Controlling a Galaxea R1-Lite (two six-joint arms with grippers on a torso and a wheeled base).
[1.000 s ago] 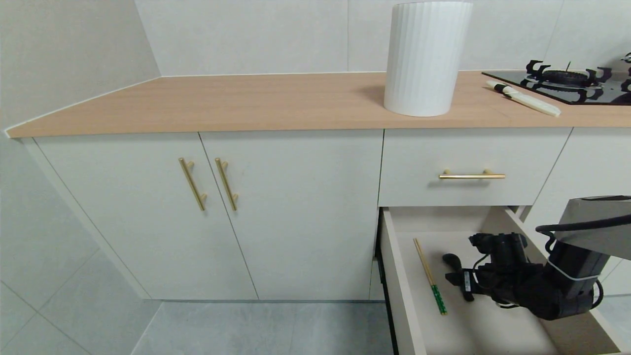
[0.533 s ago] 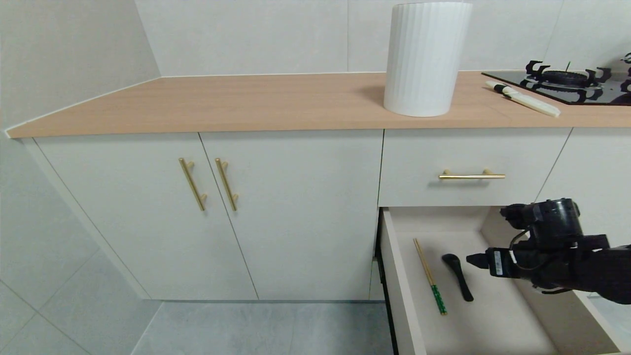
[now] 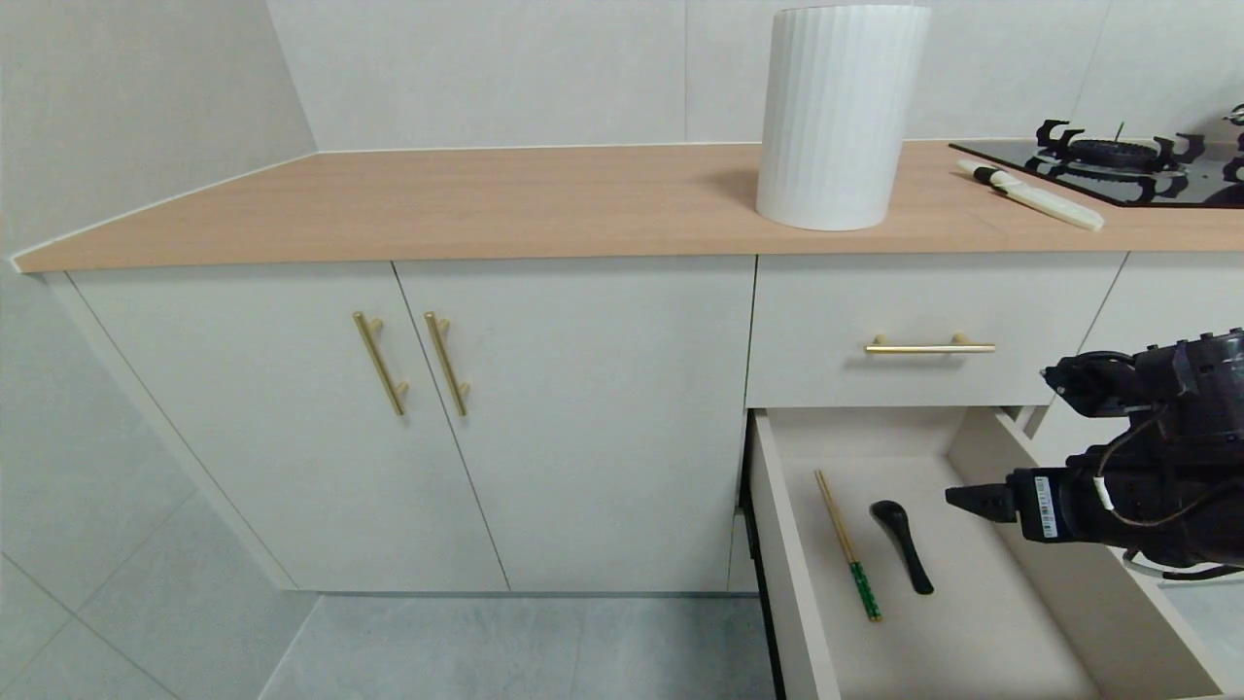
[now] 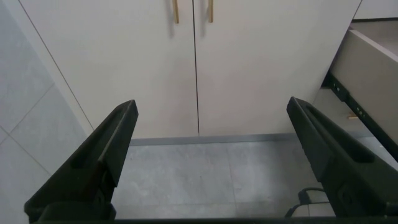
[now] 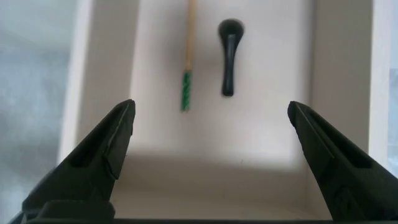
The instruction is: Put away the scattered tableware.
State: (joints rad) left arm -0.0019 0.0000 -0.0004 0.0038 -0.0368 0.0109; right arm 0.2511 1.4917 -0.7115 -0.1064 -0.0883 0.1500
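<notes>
A kitchen with pale tiles, white cupboards and a wooden desk (image 3: 486, 204). Under the desk a low drawer (image 3: 773, 506) stands pulled out. On its floor lie the chopsticks (image 3: 847, 557) and, just beside them at 3 o'clock, a black spoon (image 3: 904, 544); the two do not touch. These look put away already.

The piece left out is, I think, the knife (image 3: 1032, 193). It lies flat on the desk, between a tall white ribbed jar (image 3: 836, 117) and the stove (image 3: 1118, 165), with its dark handle end at about 10 o'clock. It should be light and stiff, but thin, smooth and low on the wood, so it may slide under the fingers. The handle seems the best place to hold, with the fingers across it and pressed close to the desk.

The right claw (image 5: 210, 109) is wide and holds nothing. It hangs over the right side of the drawer; the knife is at about 12 o'clock from it, higher and well apart, and the spoon at about 8 o'clock. The left claw (image 4: 211, 106) is wide and empty too, low before the cupboard doors
</notes>
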